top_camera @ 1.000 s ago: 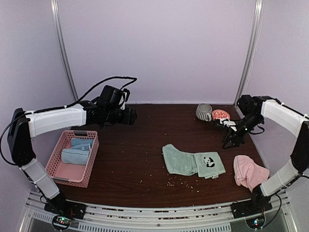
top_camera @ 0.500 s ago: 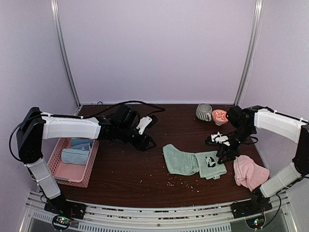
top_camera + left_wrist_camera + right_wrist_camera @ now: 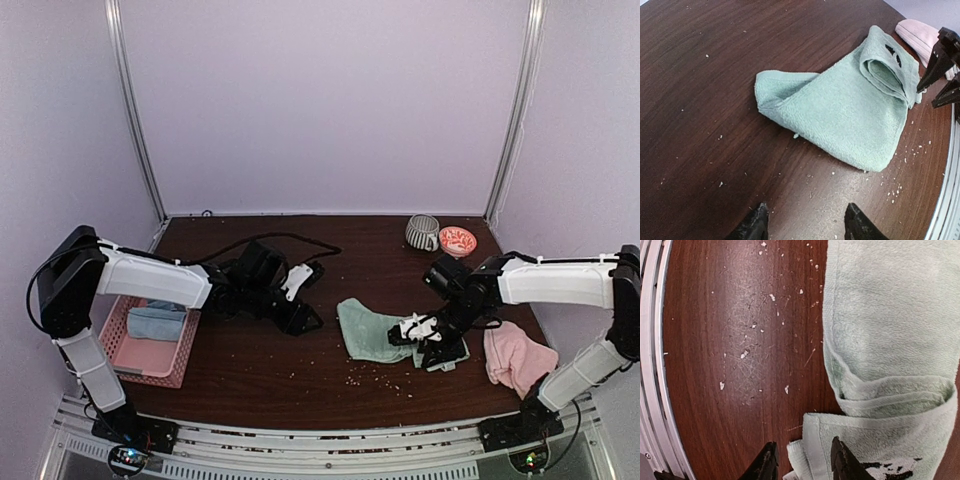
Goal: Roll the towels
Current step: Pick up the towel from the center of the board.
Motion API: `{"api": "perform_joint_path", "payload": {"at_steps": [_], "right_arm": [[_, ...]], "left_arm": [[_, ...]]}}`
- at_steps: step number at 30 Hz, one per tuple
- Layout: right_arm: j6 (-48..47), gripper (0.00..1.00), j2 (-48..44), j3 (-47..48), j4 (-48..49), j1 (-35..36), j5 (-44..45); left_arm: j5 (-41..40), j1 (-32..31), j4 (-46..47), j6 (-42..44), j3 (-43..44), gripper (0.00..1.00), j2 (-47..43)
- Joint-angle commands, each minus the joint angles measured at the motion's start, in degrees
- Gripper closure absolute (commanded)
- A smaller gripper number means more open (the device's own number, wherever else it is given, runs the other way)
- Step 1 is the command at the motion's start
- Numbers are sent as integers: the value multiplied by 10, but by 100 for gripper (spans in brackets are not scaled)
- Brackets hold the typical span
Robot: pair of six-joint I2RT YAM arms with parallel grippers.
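Note:
The mint green towel (image 3: 372, 332) lies crumpled and partly folded mid-table, its panda end to the right. It also shows in the left wrist view (image 3: 840, 105) and the right wrist view (image 3: 890, 340). The pink towel (image 3: 518, 356) lies bunched at the right edge, also seen in the left wrist view (image 3: 921, 33). My left gripper (image 3: 308, 321) is open and empty, low over bare wood just left of the green towel (image 3: 805, 222). My right gripper (image 3: 425, 347) is open and straddles the green towel's folded near-right corner (image 3: 802, 462), with nothing gripped.
A pink basket (image 3: 128, 365) holding pale blue cloths (image 3: 158, 322) stands at the left. A striped mug (image 3: 422, 232) and a red patterned bowl (image 3: 458, 239) stand at the back right. Crumbs (image 3: 375, 375) dot the wood near the green towel.
My left arm swung from the back left down to the green towel's left side. My right arm swung from the back right down onto the towel's right end.

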Motion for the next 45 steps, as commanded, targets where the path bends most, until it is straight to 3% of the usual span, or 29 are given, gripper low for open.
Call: {"api": "perform_joint_path", "payload": {"at_steps": [1, 13, 15, 19, 21, 27, 32, 35, 40, 45], "right_arm": [[24, 65, 26, -16, 51, 19, 47], [52, 67, 64, -37, 106, 34, 72], [52, 73, 75, -34, 110, 36, 82], [78, 95, 65, -8, 91, 35, 98], [81, 100, 41, 23, 60, 28, 85], [77, 100, -8, 191, -54, -50, 36], [64, 100, -31, 357, -133, -150, -88], [86, 100, -40, 406, -137, -206, -138], [166, 100, -54, 301, -4, -327, -119], [196, 100, -56, 160, 98, -358, -77]], "left_arm": [[-22, 2, 39, -16, -4, 48, 0], [-30, 2, 34, -13, -3, 47, 0], [-31, 2, 34, -13, -3, 47, -2], [-38, 2, 27, -9, -2, 47, -5], [-39, 2, 20, -5, 4, 47, -6], [-43, 2, 8, 9, 22, 47, -7], [-49, 2, -7, 25, 43, 47, -5], [-40, 2, -17, 33, 56, 47, 0], [-13, 2, -12, 36, 56, 47, 4], [35, -4, -11, 51, 57, 46, 14]]}}
